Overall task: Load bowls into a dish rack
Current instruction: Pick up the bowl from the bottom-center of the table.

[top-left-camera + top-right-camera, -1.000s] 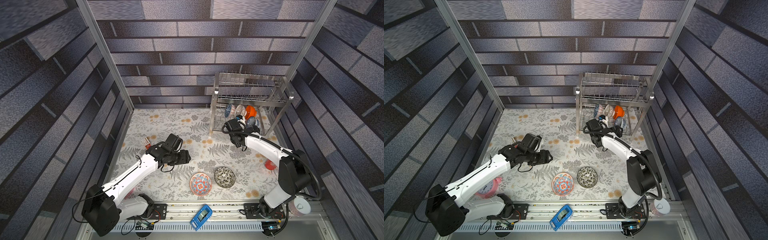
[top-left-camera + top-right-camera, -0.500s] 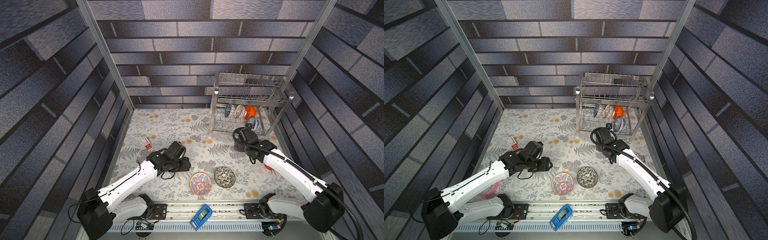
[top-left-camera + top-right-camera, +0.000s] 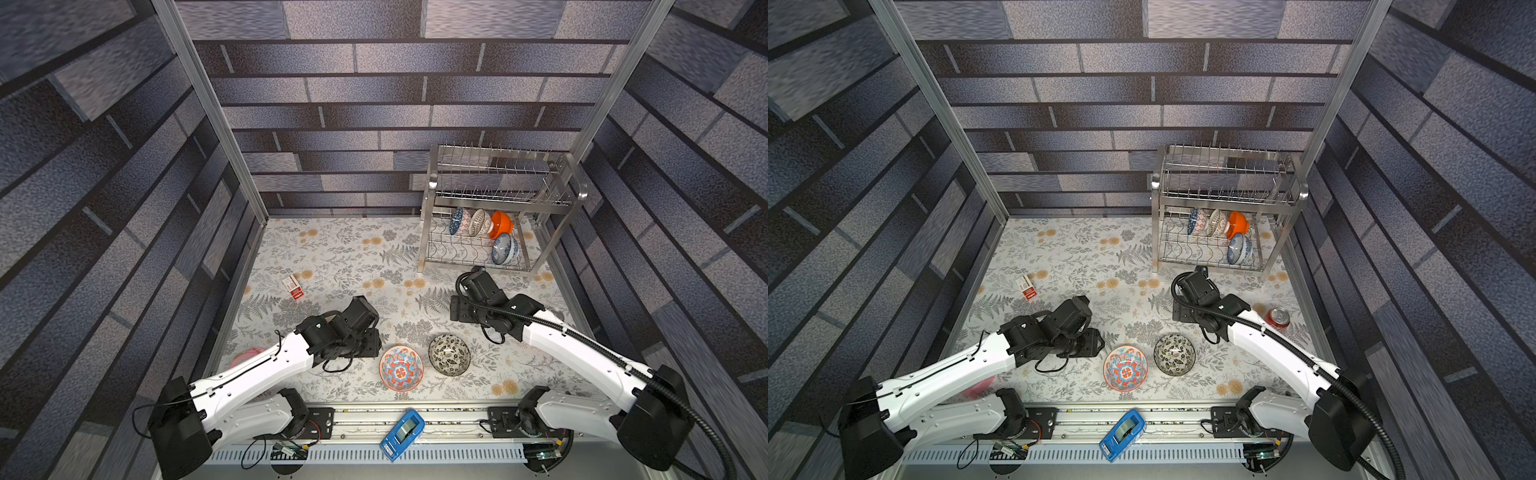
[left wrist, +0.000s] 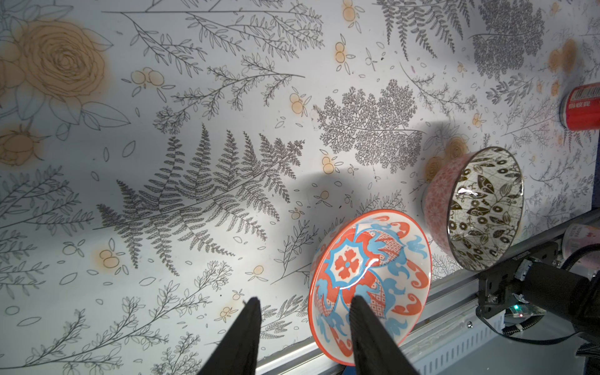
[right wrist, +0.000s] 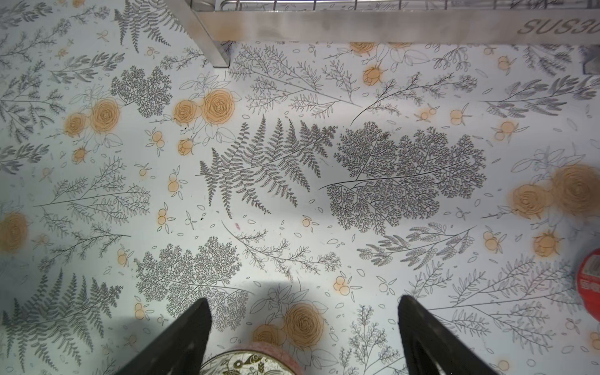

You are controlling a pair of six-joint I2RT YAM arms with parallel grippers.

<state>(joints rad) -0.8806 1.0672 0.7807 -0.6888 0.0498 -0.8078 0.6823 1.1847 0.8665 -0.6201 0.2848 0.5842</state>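
Observation:
The steel dish rack (image 3: 498, 195) stands at the back right, and its lower tier holds several bowls, among them the orange one (image 3: 500, 224) and a blue-white floral one (image 3: 505, 248). On the table near the front lie the red-and-blue medallion bowl (image 3: 401, 368) (image 4: 370, 276) and the black-and-white floral bowl (image 3: 449, 354) (image 4: 483, 207). My left gripper (image 3: 375, 347) (image 4: 305, 311) is open, one finger over the medallion bowl's inside and the other outside its rim. My right gripper (image 3: 457, 309) (image 5: 305, 311) hangs wide open and empty above the table, just behind the black-and-white bowl (image 5: 250, 363).
A red can (image 3: 1278, 318) stands by the right arm. A small red-and-white box (image 3: 293, 286) lies at the left. A blue device (image 3: 402, 434) rests on the front rail. Something pink (image 3: 245, 357) shows under the left arm. The rack's leg (image 5: 207, 32) is in the right wrist view.
The right arm has drawn back from the rack toward the front. The left arm has moved forward to the medallion bowl, and its jaws have narrowed.

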